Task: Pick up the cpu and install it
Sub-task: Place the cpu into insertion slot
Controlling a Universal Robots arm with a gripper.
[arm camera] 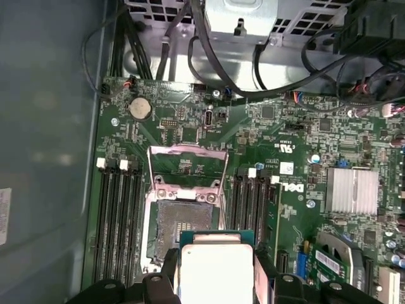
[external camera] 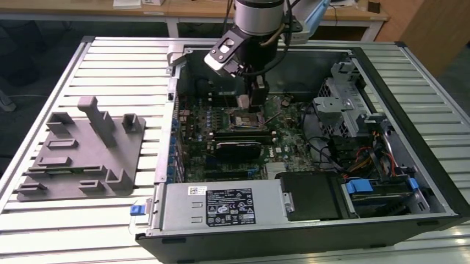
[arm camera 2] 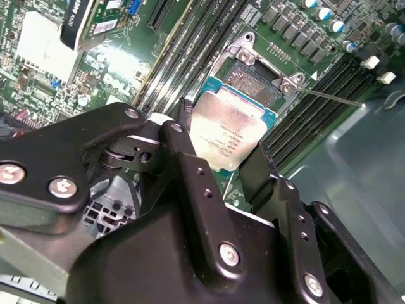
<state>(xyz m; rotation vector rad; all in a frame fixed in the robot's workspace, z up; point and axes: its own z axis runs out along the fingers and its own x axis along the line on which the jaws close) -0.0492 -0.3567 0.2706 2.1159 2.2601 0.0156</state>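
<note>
The cpu (arm camera 2: 228,130), a thin square chip with a pale silver top and a green rim, is held by two opposite edges in my gripper (arm camera 2: 221,136). It hangs just above the open motherboard socket (arm camera 2: 253,79), partly covering it and apart from it. In the first wrist view the cpu (arm camera: 215,269) sits between the black fingers (arm camera: 169,269), with the bare socket (arm camera: 183,221) and its raised load plate (arm camera: 186,161) beyond. In the exterior view my gripper (external camera: 251,102) reaches down into the open computer case, over the socket (external camera: 246,118).
Memory slots (arm camera: 117,215) flank the socket on both sides. A silver heatsink (arm camera: 352,190) and cables (arm camera: 266,76) lie nearby. The case wall (external camera: 411,110), drive cage (external camera: 342,104) and power supply (external camera: 220,206) ring the board. A grey fixture block (external camera: 81,154) stands on the table at the exterior view's left.
</note>
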